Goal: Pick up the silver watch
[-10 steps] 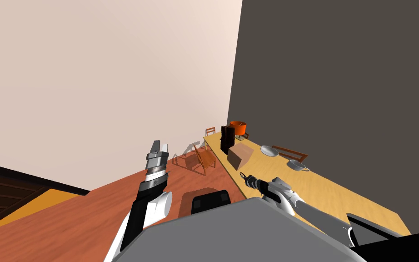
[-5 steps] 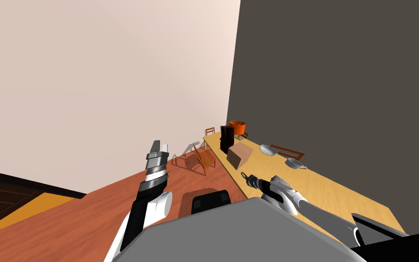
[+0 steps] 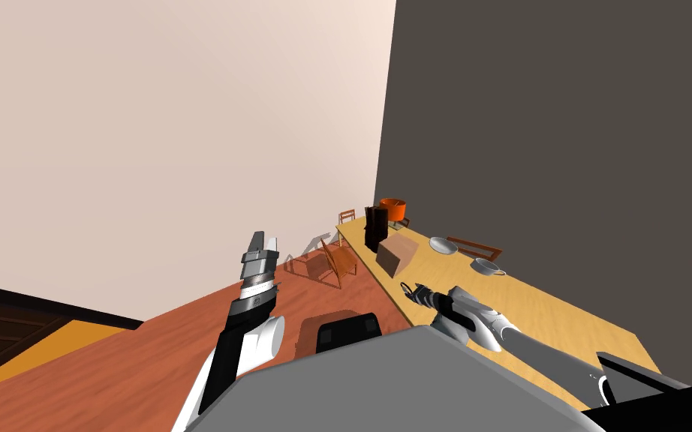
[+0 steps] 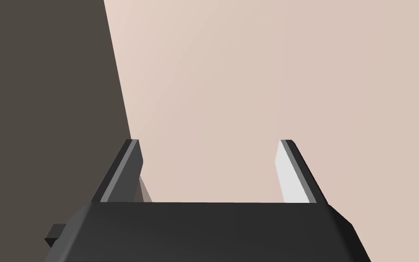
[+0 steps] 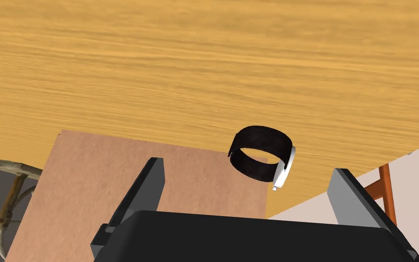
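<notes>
**Head view.** Since the earlier frames the right forearm has swung slightly toward the lower right. The right gripper (image 3: 410, 289) remains over the near edge of the one wooden table (image 3: 562, 315), right of centre. The left gripper (image 3: 264, 244) is raised left of centre, above the red-brown floor (image 3: 149, 352).

The table carries:
- one brown box (image 3: 397, 255)
- one dark upright object (image 3: 374, 227)
- one orange pot (image 3: 393, 208)
- two grey dishes, one a shallow bowl (image 3: 443, 245) and one with a handle (image 3: 487, 266)

Two wooden chairs stand along the table's left side, one near (image 3: 337, 262) and one far (image 3: 347, 216).

**Right wrist view.** The right gripper (image 5: 248, 164) has its two fingers spread wide, holding nothing. One watch (image 5: 263, 157), with a black band and a silver face, lies on the table (image 5: 204, 68) beyond and between the fingertips. It overlaps the corner of the box (image 5: 113, 182) and touches neither finger.

**Left wrist view.** The left gripper (image 4: 208, 143) has its two fingers parted with nothing between them.
</notes>
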